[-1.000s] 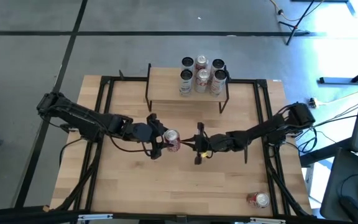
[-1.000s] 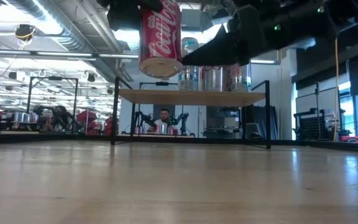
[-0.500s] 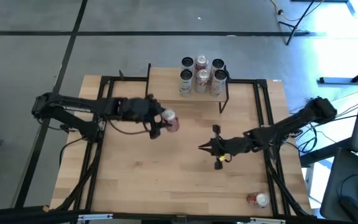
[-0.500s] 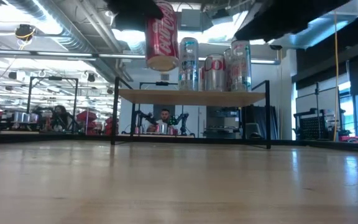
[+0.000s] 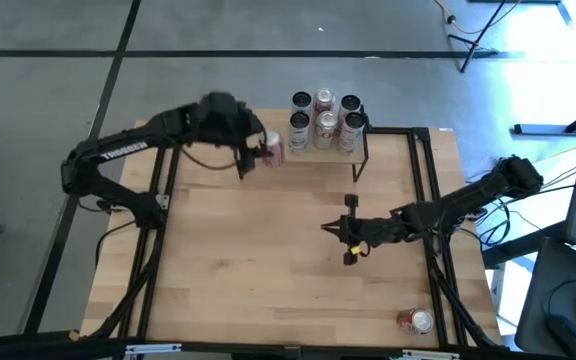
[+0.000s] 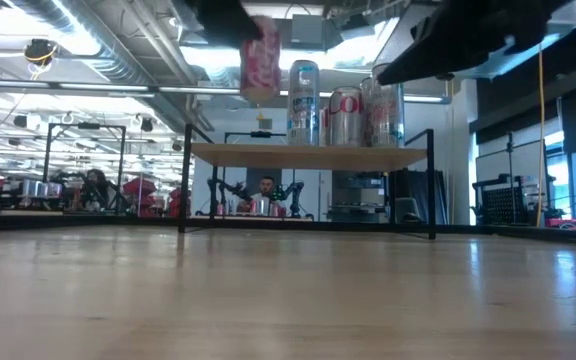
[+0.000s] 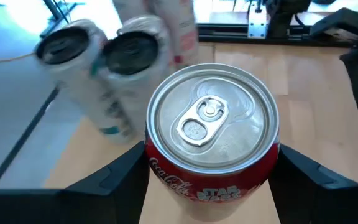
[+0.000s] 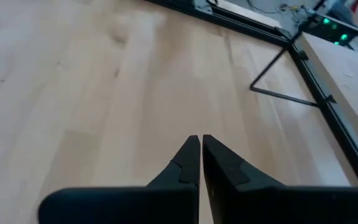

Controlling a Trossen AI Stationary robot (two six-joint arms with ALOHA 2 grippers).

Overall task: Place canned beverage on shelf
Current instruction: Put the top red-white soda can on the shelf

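My left gripper is shut on a red cola can, held over the left part of the shelf. In the low view the can hangs above the shelf's light wood top. Several silver cans stand on the shelf's far right part. My right gripper is shut and empty above the middle of the table, to the right of centre; its shut fingers show in the right wrist view. My left gripper pinches the can's side wall just below the top rim between its two fingers, one on each side. The fingers come slanting down from the table's left. The can stands upright, its pull-tab top up, lifted clear of the shelf.
A second red can stands upright near the table's near right corner. The black frame rails run along the table's sides. The shelf's left half is bare wood beside the silver cans.
My left gripper has gone up and toward the table's far edge with the red can, from the table's middle to above the shelf's left part; the can stays upright. My right gripper has drawn back from the can toward the table's right.
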